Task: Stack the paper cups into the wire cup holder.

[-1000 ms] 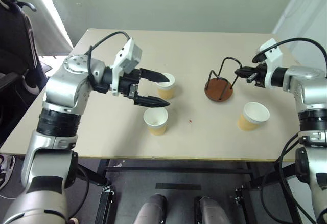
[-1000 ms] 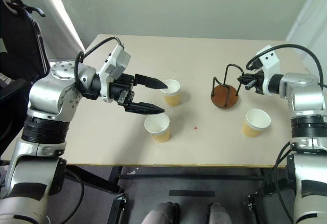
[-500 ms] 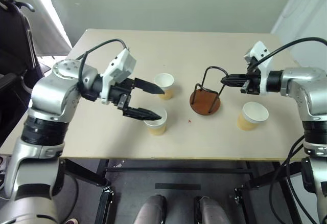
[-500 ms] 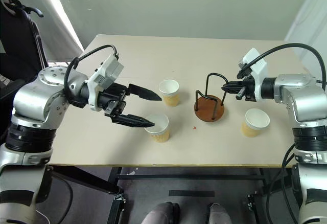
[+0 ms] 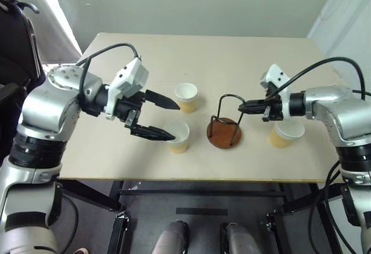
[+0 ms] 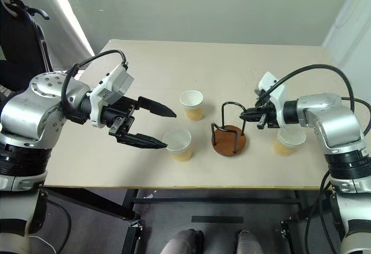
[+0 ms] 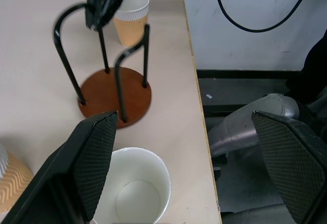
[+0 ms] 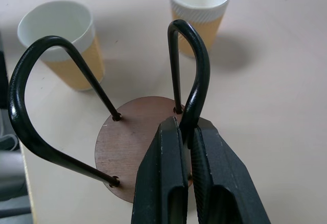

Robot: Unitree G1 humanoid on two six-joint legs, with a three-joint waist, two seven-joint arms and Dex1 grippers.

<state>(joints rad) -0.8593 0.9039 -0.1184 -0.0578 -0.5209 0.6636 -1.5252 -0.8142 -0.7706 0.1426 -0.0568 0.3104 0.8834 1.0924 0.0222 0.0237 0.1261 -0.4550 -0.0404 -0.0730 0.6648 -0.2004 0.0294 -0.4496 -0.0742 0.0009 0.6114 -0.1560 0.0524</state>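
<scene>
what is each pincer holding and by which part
Right pincer grips the wire cup holder by one wire loop. Left pincer is open, holding nothing.

Three tan paper cups [image 5: 177, 137] [image 5: 186, 97] [image 5: 284, 134] upright on table; empty wire cup holder [image 5: 224, 130] upright between them.

1 paper cup [image 5: 284, 133] half behind the right gripper [image 5: 242, 108], its base in view

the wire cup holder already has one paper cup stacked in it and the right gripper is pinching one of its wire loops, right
Not quite. The wire cup holder is empty: the right wrist view shows its bare brown base, and all three paper cups stand on the table around it. The rest holds: the right gripper is pinching one of its wire loops.
</scene>
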